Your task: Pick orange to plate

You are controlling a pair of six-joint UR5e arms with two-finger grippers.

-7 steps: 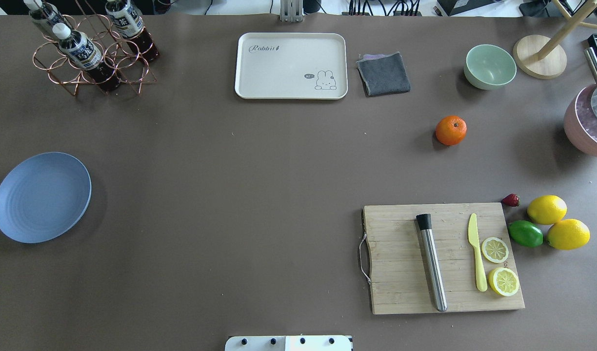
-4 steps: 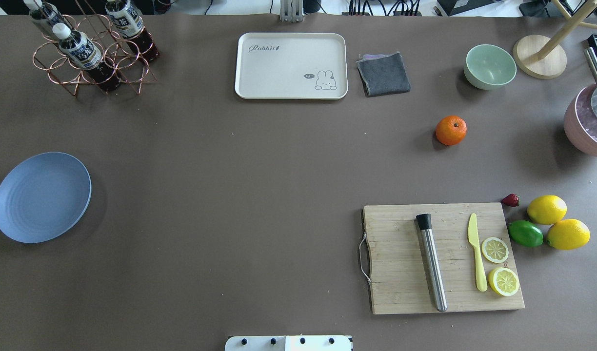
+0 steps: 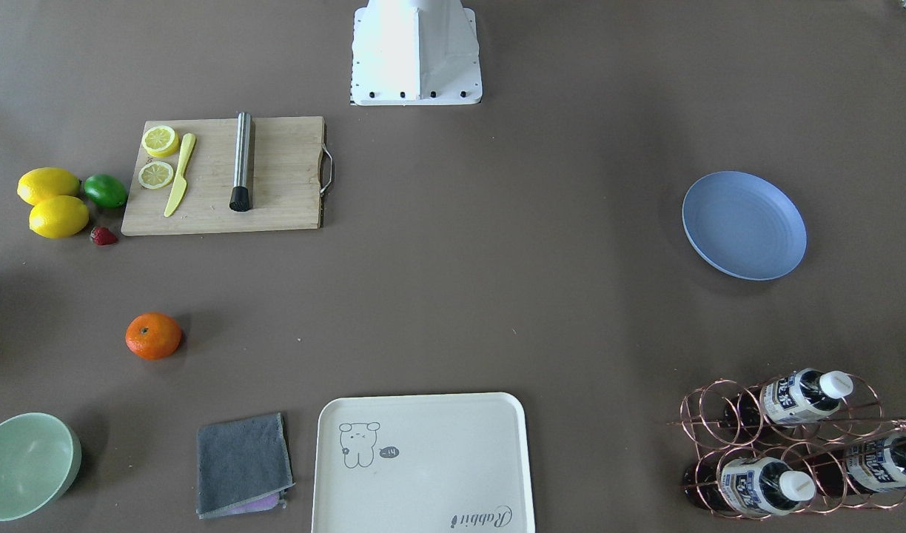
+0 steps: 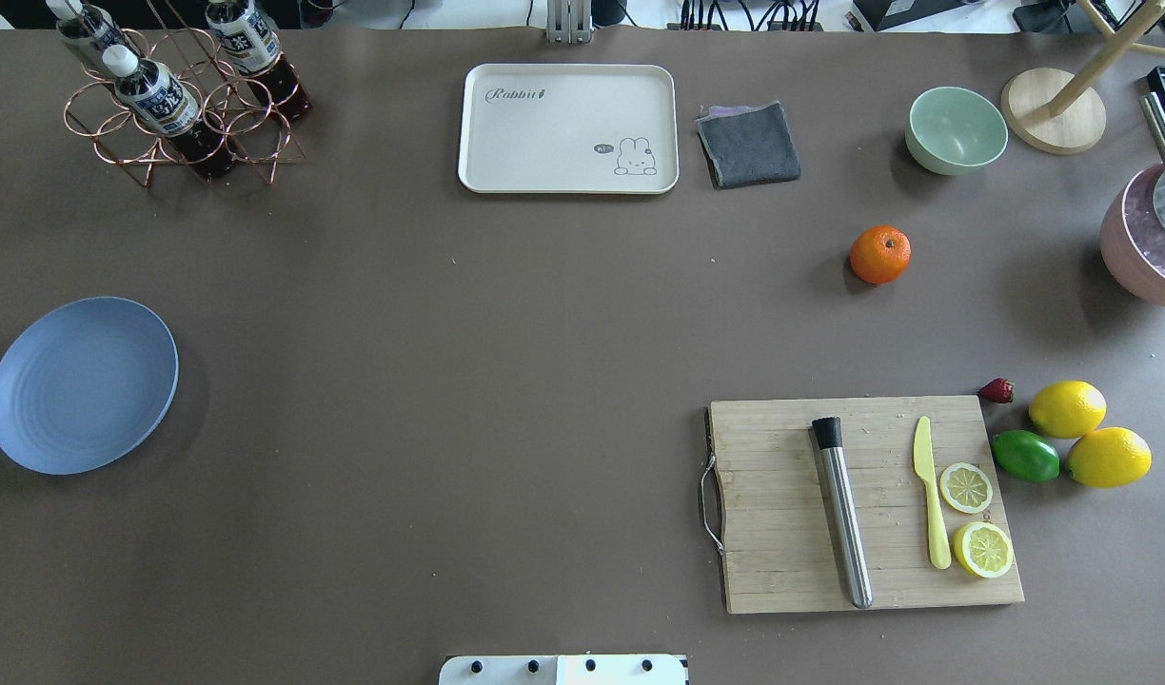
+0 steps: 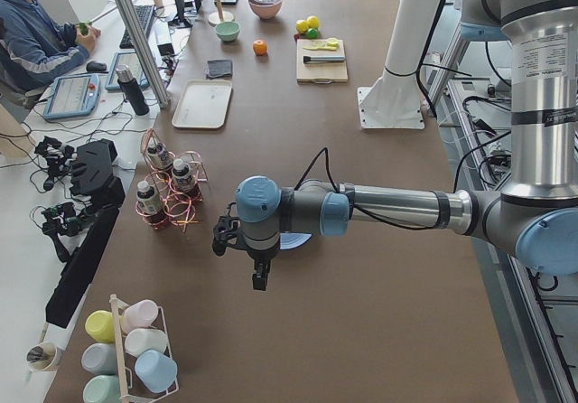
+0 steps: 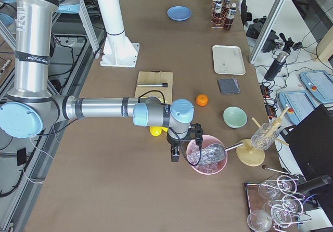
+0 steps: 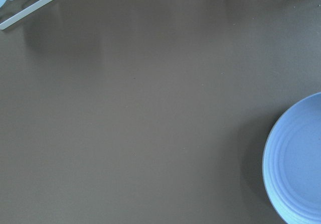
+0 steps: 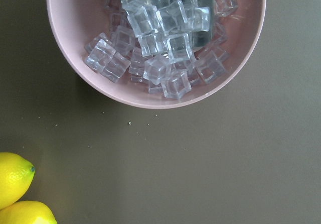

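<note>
Brown counter (image 4: 449, 381): round orange mandarin (image 4: 879, 254) upper right, round periwinkle-blue plate (image 4: 81, 384) left edge.
Open or closed, can't tell: left gripper (image 5: 259, 279), right gripper (image 6: 175, 156).

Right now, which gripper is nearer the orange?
Right. The right gripper hangs by the ice bowl near the orange; the left gripper is at the table's far end, by the plate.

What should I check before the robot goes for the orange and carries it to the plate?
1. The orange sits free, nothing touching it: ok.
2. The plate has nothing on it: ok.
3. The right gripper is over the orange: not ok, it hangs beside the pink ice bowl.
4. The right gripper is open: cannot tell, it shows in a side view only.
5. The orange shows in the right wrist view: not ok, only the ice bowl and lemons.
</note>
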